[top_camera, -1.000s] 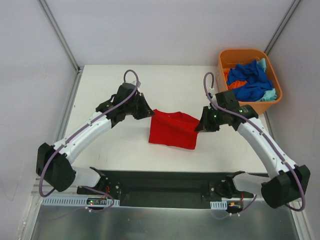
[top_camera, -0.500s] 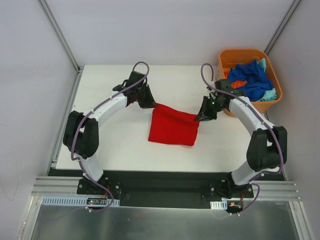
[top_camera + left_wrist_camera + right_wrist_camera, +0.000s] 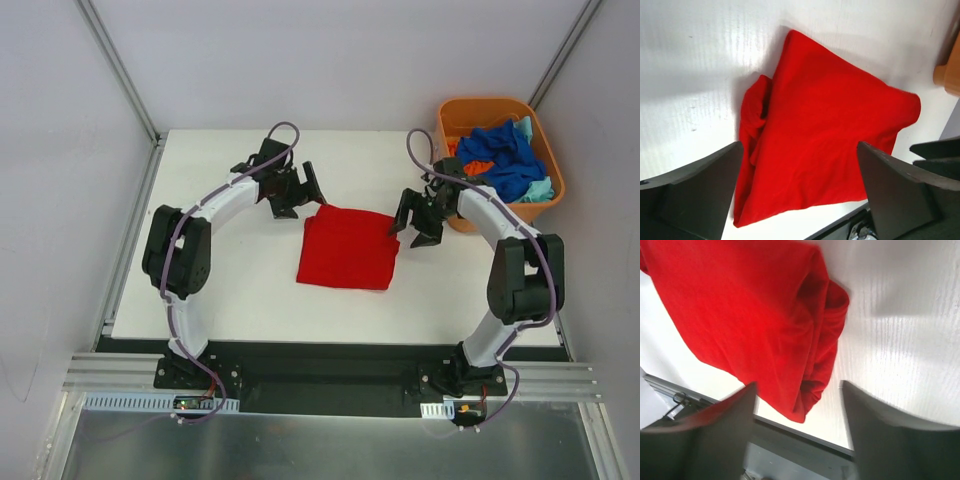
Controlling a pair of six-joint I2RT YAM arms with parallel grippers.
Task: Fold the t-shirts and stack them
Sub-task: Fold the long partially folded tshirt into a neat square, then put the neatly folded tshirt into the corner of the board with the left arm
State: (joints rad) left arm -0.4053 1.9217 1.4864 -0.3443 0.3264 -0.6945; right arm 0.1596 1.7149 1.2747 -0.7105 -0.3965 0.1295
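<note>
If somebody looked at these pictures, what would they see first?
The red shirt jumps out: it lies folded into a rough square in the middle of the white table. The left gripper and right gripper hang open at its two far corners, holding nothing. At the table's far right corner, an orange tub holds a heap of blue, orange and teal shirts.
</note>
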